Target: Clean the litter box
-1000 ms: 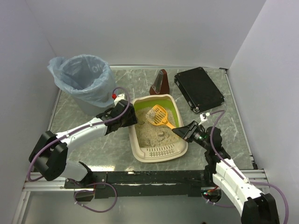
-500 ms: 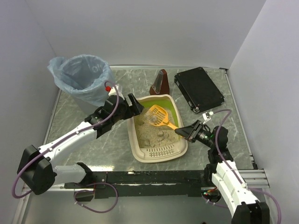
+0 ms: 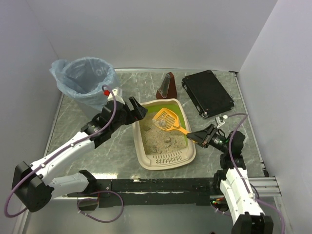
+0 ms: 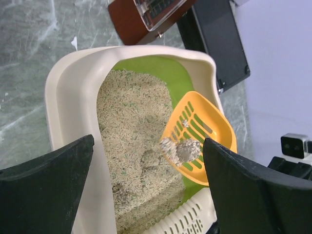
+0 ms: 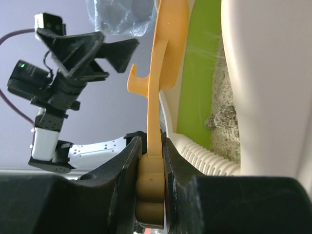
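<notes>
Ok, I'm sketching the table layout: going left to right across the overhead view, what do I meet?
Bin with blue bag → litter box → black case. The brown stand and orange scoop lie within the litter box's span, so I leave them out.

Robotics lab test cell, plain white walls boxing in a marble-look bench, left arm and right arm bolted to a black rail, purple cables trailing, household litter box and bin set out on it.
</notes>
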Robot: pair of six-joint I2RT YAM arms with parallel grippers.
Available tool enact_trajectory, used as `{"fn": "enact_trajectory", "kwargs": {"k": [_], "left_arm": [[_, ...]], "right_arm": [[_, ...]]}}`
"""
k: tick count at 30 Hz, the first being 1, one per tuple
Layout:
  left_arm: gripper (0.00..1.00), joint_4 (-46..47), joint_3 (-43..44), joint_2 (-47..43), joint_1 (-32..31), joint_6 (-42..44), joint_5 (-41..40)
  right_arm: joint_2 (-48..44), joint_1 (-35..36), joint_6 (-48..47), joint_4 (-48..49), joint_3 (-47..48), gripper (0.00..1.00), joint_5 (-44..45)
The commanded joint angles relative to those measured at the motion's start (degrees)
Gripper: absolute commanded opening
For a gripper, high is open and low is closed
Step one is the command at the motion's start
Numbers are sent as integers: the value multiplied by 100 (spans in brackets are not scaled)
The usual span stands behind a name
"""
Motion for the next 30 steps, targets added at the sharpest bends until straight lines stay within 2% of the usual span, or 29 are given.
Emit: {"fn": "enact_trajectory", "kwargs": {"k": [1, 3, 4, 5, 7, 8, 9, 10, 12, 13, 14, 15, 16, 18, 19, 20, 21, 23, 24, 28, 30], "left_arm": [[97, -164, 3, -309, -4, -93, -324], [97, -278, 47, -371, -4, -85, -386], [97, -296, 74, -389, -4, -58, -369], [97, -322, 83, -380, -4, -58, -369], [97, -349, 74, -389, -4, -67, -412], [97, -349, 48, -398, -4, -76, -439], [97, -323, 13, -406, -4, -84, -439], [97, -218, -83, -415, -4, -137, -430], [97, -208, -85, -389, -4, -181, -360], [97, -295, -50, -345, -4, -172, -325], [97, -383, -23, -310, -4, -164, -333], [97, -445, 21, -292, -4, -190, -412], [97, -506, 12, -275, 5, -207, -456], [97, -437, -127, -301, -4, -242, -500], [97, -385, -163, -327, 5, -277, -431], [97, -332, -181, -327, 5, -269, -352], [97, -340, -190, -327, 5, -260, -273], [97, -392, -198, -327, 5, -208, -184], [97, -401, -251, -319, 5, -190, -210], [97, -1209, 82, -274, 5, -340, -798], [97, -1464, 423, -475, -4, -25, -913]], "right_arm": [[-427, -225, -428, -524, 260, 0, 77], [-305, -233, -210, -79, 401, 0, 81], [-217, -251, -287, -173, 506, 0, -67], [-199, -260, -915, -1305, 881, 0, -60], [-286, -286, -1866, -2724, 1287, 0, 341], [-330, -286, -2140, -2923, 1342, 0, 397], [-366, -286, -1829, -2272, 1151, 0, 301], [-375, -269, -756, -1413, 618, 0, 31], [-191, -277, -175, 4, 437, 0, -129], [1, -277, -644, -337, 768, 0, -287], [29, -286, -1144, -1115, 997, 0, -349], [4, -295, -1672, -2567, 1199, 0, -150], [-136, -295, -2103, -2912, 1315, 0, 61], [-286, -295, -1575, -2270, 1010, 0, 28], [-295, -286, -736, -908, 660, 0, -50], [-235, -286, -484, -520, 596, 0, -304], [-138, -295, -464, -464, 630, 0, -384], [-155, -295, -1453, -2038, 1059, 0, -281], [-251, -295, -1718, -2403, 1148, 0, 94], [-182, -286, -871, -1127, 807, 0, -182], [54, -286, -1008, -1235, 893, 0, -288]]}}
